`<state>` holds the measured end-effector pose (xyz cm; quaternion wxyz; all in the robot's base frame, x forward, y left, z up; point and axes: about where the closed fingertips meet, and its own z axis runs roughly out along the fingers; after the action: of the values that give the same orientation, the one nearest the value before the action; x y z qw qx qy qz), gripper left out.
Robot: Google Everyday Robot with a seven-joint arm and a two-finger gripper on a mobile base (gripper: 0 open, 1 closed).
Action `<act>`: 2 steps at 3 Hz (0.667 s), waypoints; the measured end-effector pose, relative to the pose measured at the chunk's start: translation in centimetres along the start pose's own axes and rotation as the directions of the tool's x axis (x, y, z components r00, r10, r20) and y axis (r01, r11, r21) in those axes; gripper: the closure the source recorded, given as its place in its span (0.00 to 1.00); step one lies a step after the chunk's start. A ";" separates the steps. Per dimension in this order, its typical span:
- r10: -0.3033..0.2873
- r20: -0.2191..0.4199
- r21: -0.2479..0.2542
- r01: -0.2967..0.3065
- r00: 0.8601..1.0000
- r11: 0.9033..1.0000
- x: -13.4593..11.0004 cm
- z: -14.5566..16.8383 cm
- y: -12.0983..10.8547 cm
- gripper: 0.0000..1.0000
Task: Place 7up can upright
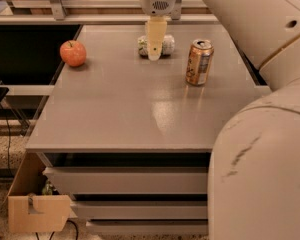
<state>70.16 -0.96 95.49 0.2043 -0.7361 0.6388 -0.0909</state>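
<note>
Gripper (154,53) in front of the lying 7up can (168,45), upper centre of frame.
The robot arm (260,174) fills the right side and the grey table (120,114) spans the centre. A cardboard box (37,213) sits at lower left. The gripper hangs low over the table's far edge; whether it is open, closed or gripping cannot be told. An orange-gold can (199,61) stands upright to the right of it. A red-orange fruit (73,53) rests at upper left. The 7up can lies on its side.

Smooth plastic tool (154,55) over metal 7up can (168,45), semi-gloss table (130,114).
</note>
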 end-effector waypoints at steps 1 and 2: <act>0.007 0.006 -0.002 -0.007 1.000 1.000 0.4 1.8 -0.6 0.00; 0.016 0.022 -0.001 -0.016 1.000 1.000 0.7 4.2 -1.5 0.00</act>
<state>73.27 -0.67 92.24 0.2120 -0.7322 0.6422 -0.0810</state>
